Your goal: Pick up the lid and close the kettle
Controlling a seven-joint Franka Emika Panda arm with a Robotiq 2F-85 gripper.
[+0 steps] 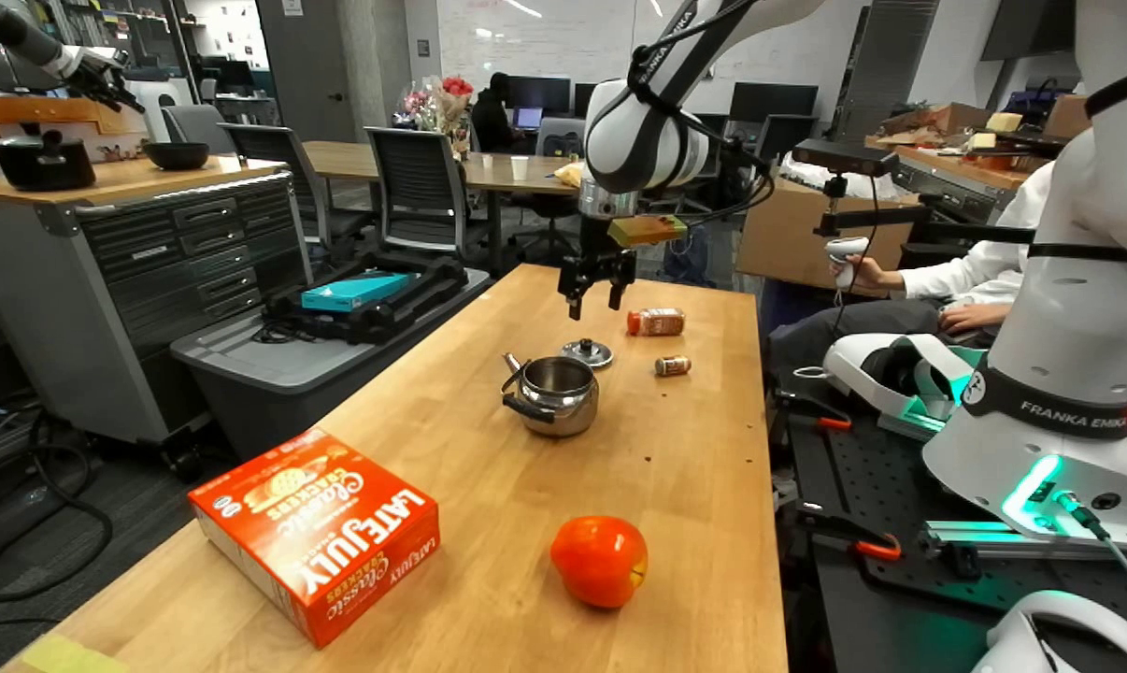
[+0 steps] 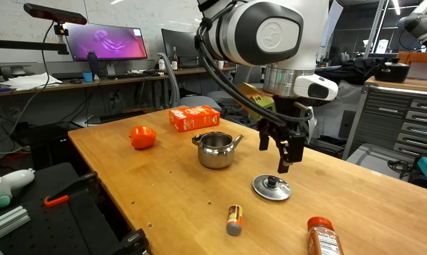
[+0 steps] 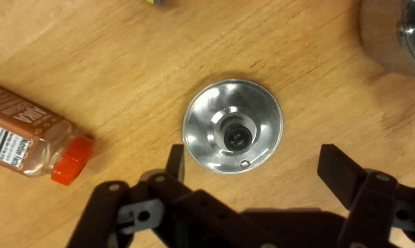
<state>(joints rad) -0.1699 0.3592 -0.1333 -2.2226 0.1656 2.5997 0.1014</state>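
The lid is a round silver disc with a black knob. It lies knob up on the table in both exterior views and in the middle of the wrist view. The silver kettle stands upright with its top uncovered, beside the lid, in both exterior views. Part of its body shows at the wrist view's upper right. My gripper is open and empty, fingers pointing down. It hovers above the table near the lid, not touching it. Its fingertips are wide apart in the wrist view.
A spice bottle with a red cap lies near the lid. A small spice jar lies on the table too. A red cracker box and an orange-red pepper are beyond the kettle. The wooden table has a free edge.
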